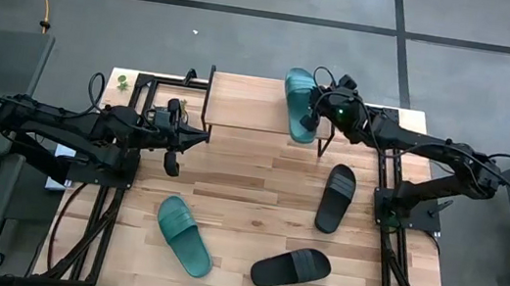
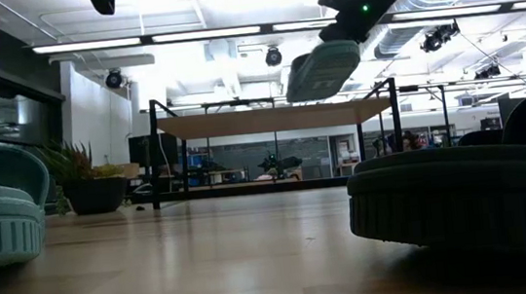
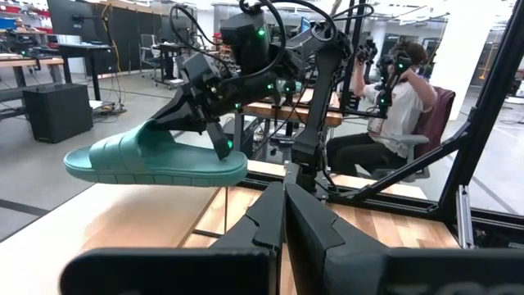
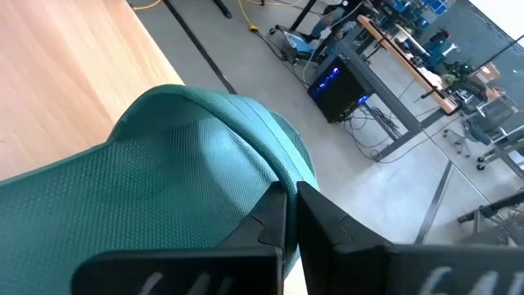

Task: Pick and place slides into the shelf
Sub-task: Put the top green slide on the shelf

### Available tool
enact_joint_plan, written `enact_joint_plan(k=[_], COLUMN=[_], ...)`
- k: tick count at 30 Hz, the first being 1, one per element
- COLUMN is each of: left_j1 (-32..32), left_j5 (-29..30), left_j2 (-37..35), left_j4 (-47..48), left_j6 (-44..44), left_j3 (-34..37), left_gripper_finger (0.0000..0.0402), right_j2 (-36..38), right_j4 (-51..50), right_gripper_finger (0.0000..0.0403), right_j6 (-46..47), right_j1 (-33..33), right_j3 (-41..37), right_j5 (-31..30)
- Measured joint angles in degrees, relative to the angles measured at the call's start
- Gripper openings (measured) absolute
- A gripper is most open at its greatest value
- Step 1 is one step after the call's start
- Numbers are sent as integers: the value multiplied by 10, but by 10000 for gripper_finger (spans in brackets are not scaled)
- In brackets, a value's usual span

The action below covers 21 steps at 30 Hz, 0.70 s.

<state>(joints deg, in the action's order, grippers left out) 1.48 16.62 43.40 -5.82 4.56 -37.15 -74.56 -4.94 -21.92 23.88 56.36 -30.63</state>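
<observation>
My right gripper point(image 1: 313, 114) is shut on a teal slide point(image 1: 298, 102) and holds it in the air over the right end of the shelf point(image 1: 245, 102). The low view shows the slide's underside point(image 2: 324, 70) above the shelf's plank top point(image 2: 270, 119). A second teal slide point(image 1: 184, 236) lies on its sole on the table at the near left. Two black slides point(image 1: 337, 197) point(image 1: 291, 267) lie on the right half. My left gripper point(image 1: 199, 137) hovers shut and holds nothing at the left, near the shelf's left end. My right gripper holds the teal slide by the strap, near its back edge. It comes from the table's right, slanting a little downward. The slide is lifted clear and roughly level, footbed up.
A black metal frame borders the table on both sides point(image 1: 394, 211). Beyond the table a seated person point(image 3: 393, 90) shows in the left wrist view. Bare wood lies between the shelf and the slides on the table.
</observation>
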Motion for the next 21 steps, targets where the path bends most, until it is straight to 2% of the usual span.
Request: enact_joint_plan(k=[5,16,21], left_j1=[0,0,0], left_j5=[0,0,0], left_j2=[0,0,0], left_j4=[0,5,5], left_j6=[0,0,0], left_j3=[0,0,0], left_gripper_finger=[3,3,3], right_j2=[0,0,4], right_j4=[1,1,62], right_gripper_finger=[0,0,0], right_j6=[4,4,-1], right_j1=[14,20,23], right_j3=[0,-2,-49], right_j5=[39,33,35])
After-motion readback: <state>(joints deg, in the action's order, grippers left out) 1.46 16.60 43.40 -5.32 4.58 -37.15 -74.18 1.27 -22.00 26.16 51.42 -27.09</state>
